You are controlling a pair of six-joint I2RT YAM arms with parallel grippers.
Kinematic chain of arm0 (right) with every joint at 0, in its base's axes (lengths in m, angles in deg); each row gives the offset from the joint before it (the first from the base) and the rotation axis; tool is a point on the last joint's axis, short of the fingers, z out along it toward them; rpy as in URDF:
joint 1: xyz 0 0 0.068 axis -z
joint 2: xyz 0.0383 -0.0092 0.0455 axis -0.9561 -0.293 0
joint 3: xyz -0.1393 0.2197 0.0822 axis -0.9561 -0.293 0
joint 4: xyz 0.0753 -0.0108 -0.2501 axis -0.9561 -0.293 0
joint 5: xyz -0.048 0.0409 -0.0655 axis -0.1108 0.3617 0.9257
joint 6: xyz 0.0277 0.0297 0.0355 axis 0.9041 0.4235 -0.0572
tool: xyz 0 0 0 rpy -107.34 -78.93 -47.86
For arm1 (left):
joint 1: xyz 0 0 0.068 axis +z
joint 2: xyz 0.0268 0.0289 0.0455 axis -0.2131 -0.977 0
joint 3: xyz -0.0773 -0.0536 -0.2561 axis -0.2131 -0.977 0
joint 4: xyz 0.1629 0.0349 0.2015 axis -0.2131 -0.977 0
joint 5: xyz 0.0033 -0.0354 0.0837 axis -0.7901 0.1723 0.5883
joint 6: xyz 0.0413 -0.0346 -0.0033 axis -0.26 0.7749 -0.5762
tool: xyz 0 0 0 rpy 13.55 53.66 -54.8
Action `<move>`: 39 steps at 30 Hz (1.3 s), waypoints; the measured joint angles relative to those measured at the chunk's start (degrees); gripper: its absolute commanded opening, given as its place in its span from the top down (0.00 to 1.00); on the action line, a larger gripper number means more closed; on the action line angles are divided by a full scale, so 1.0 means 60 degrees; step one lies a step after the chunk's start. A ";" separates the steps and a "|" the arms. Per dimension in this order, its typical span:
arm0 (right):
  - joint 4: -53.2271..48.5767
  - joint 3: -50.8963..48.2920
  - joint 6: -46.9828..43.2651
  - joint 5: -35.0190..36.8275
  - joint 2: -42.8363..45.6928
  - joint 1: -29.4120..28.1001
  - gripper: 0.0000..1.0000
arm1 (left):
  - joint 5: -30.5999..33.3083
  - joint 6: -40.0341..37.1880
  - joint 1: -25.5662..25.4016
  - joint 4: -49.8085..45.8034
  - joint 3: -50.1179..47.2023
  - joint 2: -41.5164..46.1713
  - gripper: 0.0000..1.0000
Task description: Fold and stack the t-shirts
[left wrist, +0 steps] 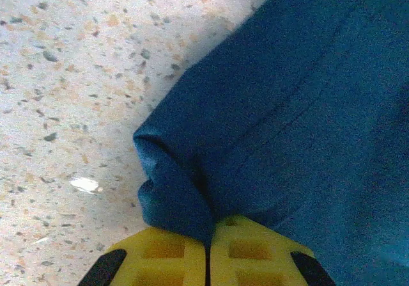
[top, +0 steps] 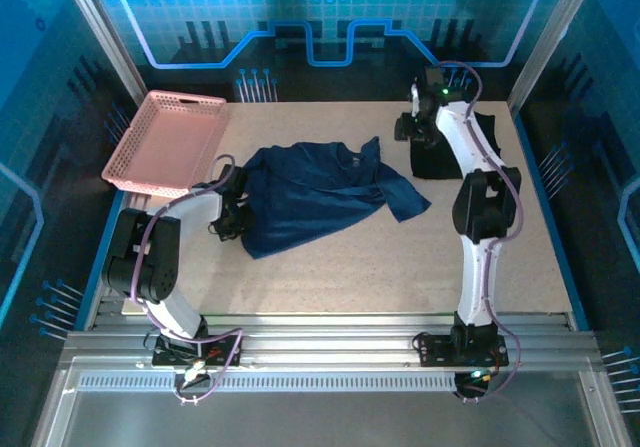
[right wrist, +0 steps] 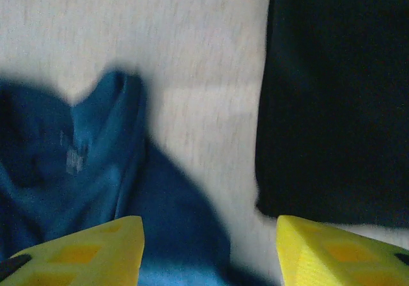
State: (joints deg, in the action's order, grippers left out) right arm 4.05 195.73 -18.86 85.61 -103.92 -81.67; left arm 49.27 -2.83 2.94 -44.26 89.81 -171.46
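Note:
A navy blue t-shirt [top: 320,192] lies crumpled in the middle of the table. My left gripper [top: 232,205] is at its left edge. In the left wrist view the yellow fingers [left wrist: 166,254] are shut on a bunched fold of the navy t-shirt [left wrist: 287,107]. A black t-shirt [top: 440,157], folded to a square, lies at the back right, partly under my right arm. My right gripper [top: 410,127] hovers open by its left edge. Between the spread fingers of the right gripper [right wrist: 211,235] I see bare table, with the navy t-shirt [right wrist: 83,151] to the left and the black t-shirt [right wrist: 332,107] to the right.
A pink perforated basket [top: 165,137] stands at the back left corner, half over the table edge. Bare speckled table [top: 380,267] stretches in front of the shirts. Metal frame posts and blue walls close in the sides and back.

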 measured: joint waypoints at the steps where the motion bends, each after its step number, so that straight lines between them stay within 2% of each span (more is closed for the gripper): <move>1: -0.0025 -0.0863 -0.0084 0.0102 0.0648 -0.0251 0.41 | -0.0087 0.0004 0.0000 0.0011 0.0004 0.0004 0.98; 3: -0.0098 -0.2911 -0.0113 0.0222 0.2237 -0.1075 0.41 | -0.0255 0.0004 0.0000 0.0029 0.0007 0.0029 0.99; 6: -0.0087 -0.5220 -0.0036 0.0244 0.3727 -0.2091 0.42 | -0.0444 0.0000 0.0000 0.0033 0.0011 0.0175 1.00; 8: 0.0011 -0.6266 0.0069 0.0357 0.3974 -0.2295 0.43 | -0.0554 -0.0004 0.0000 0.0033 0.0015 0.0273 1.00; 11: 0.0368 -0.7169 0.0248 0.0681 0.3497 -0.2208 0.45 | -0.0696 -0.0036 0.0004 0.0025 0.0109 0.0299 1.00; 16: 0.1013 -0.7271 0.0331 0.1231 0.2324 -0.2178 0.48 | -0.0765 -0.0069 0.0004 0.0011 0.0189 0.0364 1.00; 23: 0.1027 -0.6353 0.0393 0.1763 0.1286 -0.2146 0.52 | -0.0801 -0.0142 0.0011 -0.0015 0.0186 0.0718 1.00; 26: 0.0976 -0.5923 0.0379 0.1876 0.0976 -0.2146 0.65 | -0.0798 -0.0211 0.0022 -0.0018 0.0168 0.0845 1.00; 30: 0.0750 -0.5603 0.0357 0.1566 0.0729 -0.2193 0.96 | -0.0801 -0.0226 0.0127 -0.0018 0.0069 0.1045 1.00; 31: 0.0769 -0.5603 0.0404 0.1545 0.0729 -0.2189 1.00 | -0.0801 -0.0229 0.0175 -0.0029 0.0058 0.1075 1.00; 35: 0.1286 -0.5945 0.0579 0.1322 0.1158 -0.1774 1.00 | -0.0801 -0.0299 0.0433 -0.0135 0.0066 0.1202 1.00; 39: 0.1246 -0.6175 0.0612 0.0477 0.2707 -0.1133 1.00 | -0.0882 -0.0561 0.0627 -0.0670 0.0503 0.1483 1.00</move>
State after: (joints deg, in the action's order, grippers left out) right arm 11.53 158.68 -15.19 88.48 -87.68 -88.47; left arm 43.98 -6.20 6.70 -48.28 92.83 -162.57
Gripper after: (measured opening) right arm 0.064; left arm 0.066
